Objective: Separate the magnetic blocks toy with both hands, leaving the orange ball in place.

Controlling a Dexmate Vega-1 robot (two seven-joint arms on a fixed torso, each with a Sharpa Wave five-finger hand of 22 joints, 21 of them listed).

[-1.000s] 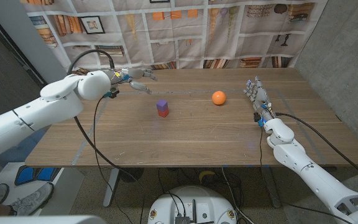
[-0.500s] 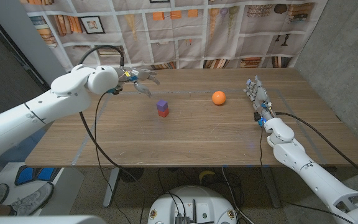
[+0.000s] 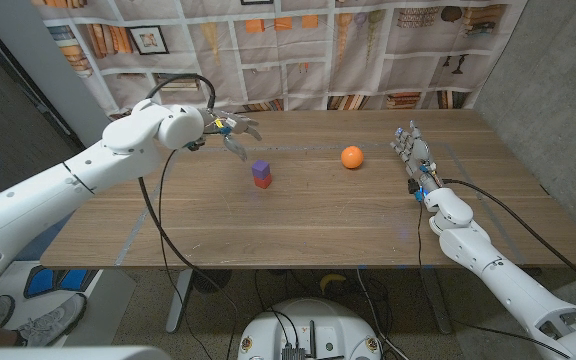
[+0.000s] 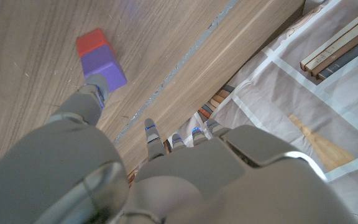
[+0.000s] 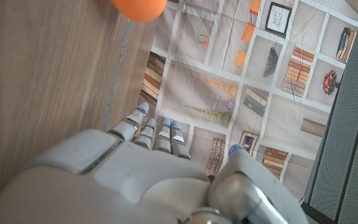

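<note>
A: Where is the magnetic blocks toy (image 3: 261, 173) to be found?

B: It is seen standing on the wooden table (image 3: 298, 225), left of the middle and somewhat nearer the far edge than the near one. A purple block is stacked on a red one, and the two are joined. In the left wrist view the same toy (image 4: 100, 55) is shown lying just beyond the fingertips, with nothing touching it.

A: And the orange ball (image 3: 352, 157)?

B: It is placed to the right of the toy, well apart from it, at about the same depth toward the far edge. Part of it is caught in the right wrist view (image 5: 139, 9), beside the far edge of the table.

A: What can be said of the left hand (image 3: 232, 133)?

B: It is held above the table near the far edge, just behind and to the left of the toy. Its fingers are spread apart and nothing is gripped by them.

A: And the right hand (image 3: 414, 158)?

B: It is seen near the right edge of the table, well apart from the ball. Its fingers are stretched out together toward the far edge, and nothing is held. A printed bookshelf backdrop (image 3: 298, 50) is hung behind the table.
</note>
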